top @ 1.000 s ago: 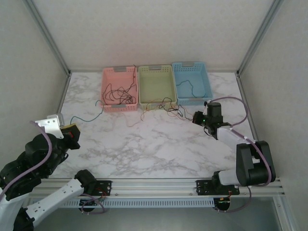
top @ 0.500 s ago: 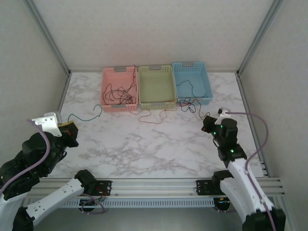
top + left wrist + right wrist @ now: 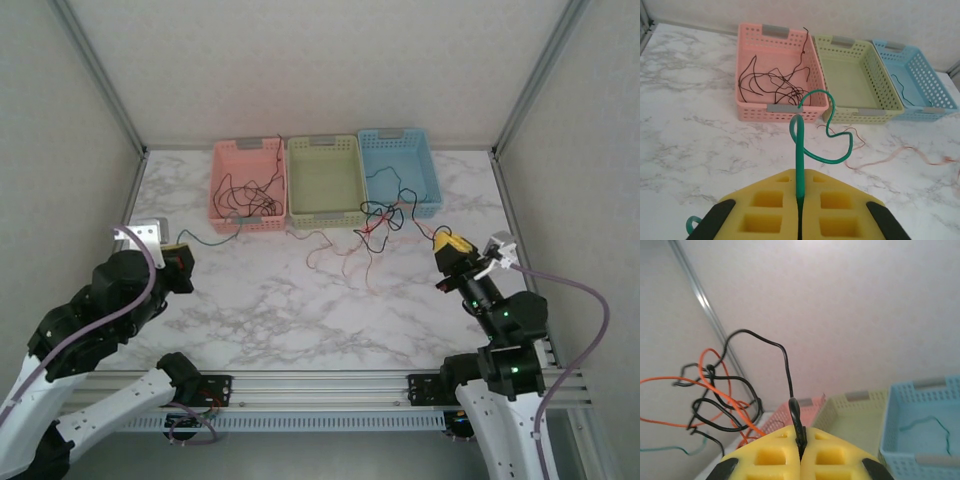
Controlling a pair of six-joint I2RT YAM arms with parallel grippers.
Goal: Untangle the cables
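Two claws, both pinched shut: my left claw [image 3: 799, 202] on a green cable [image 3: 800, 165], my right claw [image 3: 800, 442] on a black cable [image 3: 786, 365] from the knot [image 3: 380, 218] near the blue basket [image 3: 432, 180]. The pink basket [image 3: 215, 190] holds black cables [image 3: 245, 195]; the knot is left to undo.

The top view looks down from high at the near edge onto the whole table [image 3: 300, 310]. The left wrist view sits high behind the left gripper [image 3: 799, 182], looking down at the baskets [image 3: 755, 111] from a distance. Behind the right gripper [image 3: 800, 440], the right wrist view tilts up, seemingly toward the back wall [image 3: 850, 315]. All three views share the baskets.
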